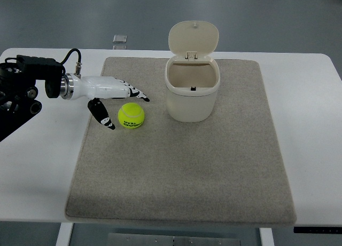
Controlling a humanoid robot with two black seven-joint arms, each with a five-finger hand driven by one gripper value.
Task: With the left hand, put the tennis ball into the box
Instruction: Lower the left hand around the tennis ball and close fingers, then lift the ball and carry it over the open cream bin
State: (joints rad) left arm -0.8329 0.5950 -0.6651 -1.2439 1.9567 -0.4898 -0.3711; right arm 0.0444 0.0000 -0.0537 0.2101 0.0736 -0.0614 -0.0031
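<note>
The left arm is cut off at the picture's left edge, so only its black forearm, a metal wrist ring and the white left hand [109, 96] show; the right arm is out of view. The floor of the box [192, 94] is partly hidden by its own near wall, and a small dark mark on its inner wall is too small to make out. The print on the tennis ball [131, 116] cannot be read.

The hand is spread, holding nothing: its black-tipped fingers [133, 92] reach just above the ball and the thumb [101, 114] hangs down just to the ball's left. Whether any tip touches the ball cannot be told.

The ball is round, yellow-green and fuzzy, lying on a grey, felt-like rectangular mat [181, 171] on the smooth white worktop [37, 171]. The box, beyond the fingertips to their right, is a cream plastic bin with rounded corners, its hinged lid [193, 38] standing upright and open
</note>
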